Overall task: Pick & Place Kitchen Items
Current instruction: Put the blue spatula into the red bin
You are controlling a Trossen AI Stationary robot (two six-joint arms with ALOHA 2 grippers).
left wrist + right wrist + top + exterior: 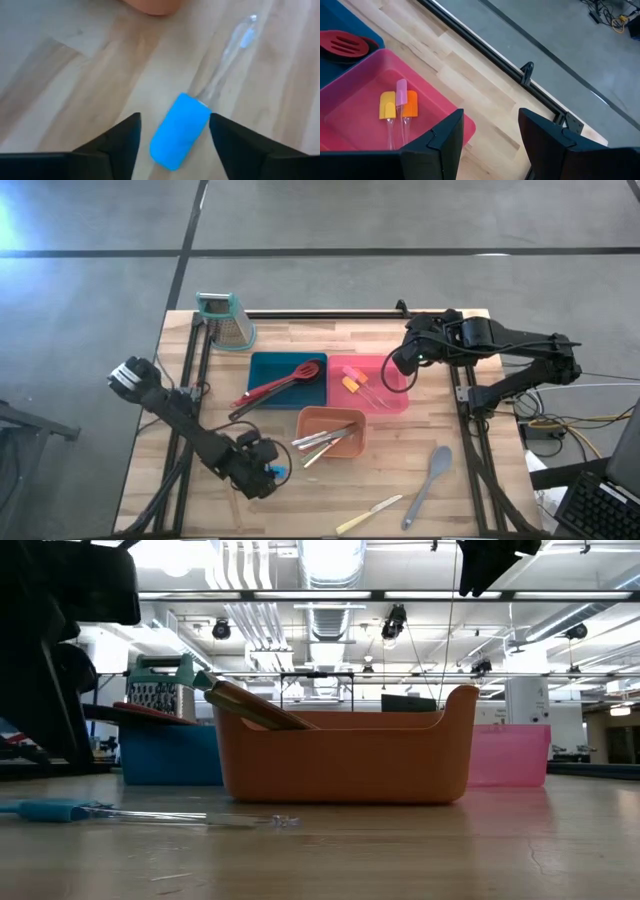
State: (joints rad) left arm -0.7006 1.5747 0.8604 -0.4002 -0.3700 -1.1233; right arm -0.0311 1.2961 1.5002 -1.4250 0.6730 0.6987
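A small spatula with a blue head (180, 131) and a clear handle (225, 55) lies flat on the wooden table near its front left; the low view also shows this spatula (50, 810). My left gripper (175, 117) hovers over it, open. One finger stands on either side of the blue head, with a gap between each finger and the head. In the high view, my left gripper (266, 470) is just left of the blue head (279, 473). My right gripper (402, 366) waits open above the pink tray's far right corner, holding nothing.
The blue tray (262, 365) holds red and black spoons. The pink tray (350, 85) holds several small spatulas, and the orange tray (358, 442) holds knives. A grey spoon (430, 478) and a yellow-handled knife (368, 514) lie near the front right. The grater (226, 320) stands far left.
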